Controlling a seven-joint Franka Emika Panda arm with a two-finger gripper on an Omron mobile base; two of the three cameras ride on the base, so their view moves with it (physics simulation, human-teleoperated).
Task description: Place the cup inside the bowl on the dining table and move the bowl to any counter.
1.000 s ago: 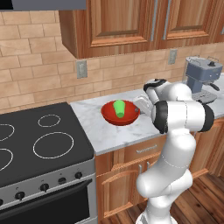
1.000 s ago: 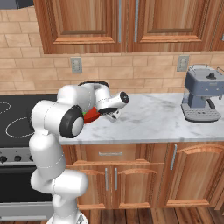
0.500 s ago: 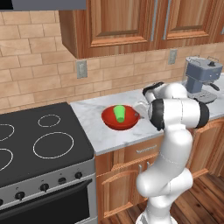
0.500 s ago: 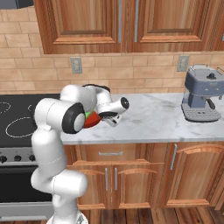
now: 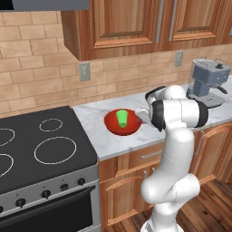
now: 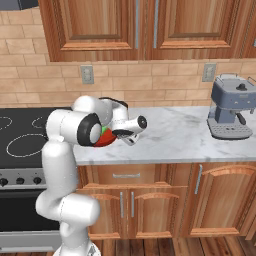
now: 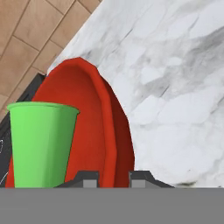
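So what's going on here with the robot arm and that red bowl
The robot arm's gripper is closed on the rim of the red bowl, which has the green cup lying on its side inside it. The bowl is at the marble counter between the stove and the coffee machine; whether it is resting on the counter yet is unclear.

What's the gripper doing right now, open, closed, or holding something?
Gripper: closed on the near rim of the red bowl, which sits on the counter with the green cup lying on its side inside it.
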